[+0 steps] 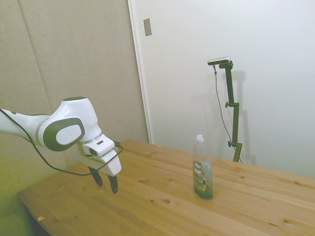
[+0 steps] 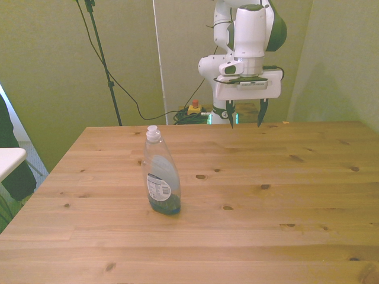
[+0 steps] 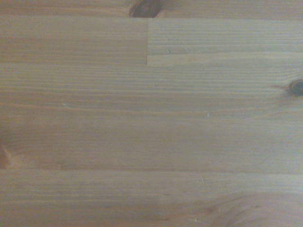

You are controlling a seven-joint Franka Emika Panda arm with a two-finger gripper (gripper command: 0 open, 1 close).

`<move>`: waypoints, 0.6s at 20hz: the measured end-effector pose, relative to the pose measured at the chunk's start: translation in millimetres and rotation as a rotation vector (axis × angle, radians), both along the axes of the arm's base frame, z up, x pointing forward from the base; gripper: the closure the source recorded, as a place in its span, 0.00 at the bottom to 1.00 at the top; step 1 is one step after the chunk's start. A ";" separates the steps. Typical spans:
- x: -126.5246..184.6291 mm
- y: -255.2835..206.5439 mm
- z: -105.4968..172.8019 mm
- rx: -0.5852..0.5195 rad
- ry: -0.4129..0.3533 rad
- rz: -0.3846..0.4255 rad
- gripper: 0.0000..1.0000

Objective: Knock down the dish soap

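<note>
Side, front and wrist views of a single moment. The dish soap (image 1: 202, 168) stands upright on the wooden table (image 1: 256, 206), a slim clear bottle with a white cap, dark blue-green liquid in its lower part and a dark oval label facing the side camera. In the front view the dish soap (image 2: 160, 176) stands toward the front view's left of the table's middle, its back label showing.

The gripper (image 1: 105, 180) hangs over the table near the edge from which the arm reaches in, well apart from the bottle, fingers pointing down. In the front view the gripper (image 2: 244, 117) shows both dark fingers spread wide with a clear gap between them; nothing is held. The fingertips appear to be above the wood, not touching it. The wrist view shows only bare planks (image 3: 151, 118) with two dark knots; the bottle does not appear in it.

Progress, as judged: the task is not begun in effect. The bottle is untouched and upright. Left to do: bring the gripper across to the bottle and push it sideways, probably high on its body, until it topples.
</note>
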State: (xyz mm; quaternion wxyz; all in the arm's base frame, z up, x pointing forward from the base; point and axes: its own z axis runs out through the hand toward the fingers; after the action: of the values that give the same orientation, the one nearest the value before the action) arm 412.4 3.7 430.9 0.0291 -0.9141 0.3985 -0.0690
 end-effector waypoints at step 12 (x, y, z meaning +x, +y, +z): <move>30.2 -63.8 39.1 0.029 -0.084 -0.137 1.00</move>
State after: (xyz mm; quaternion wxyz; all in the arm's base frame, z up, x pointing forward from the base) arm 442.6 -60.1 470.0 0.0540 -0.8804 0.4597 -0.1033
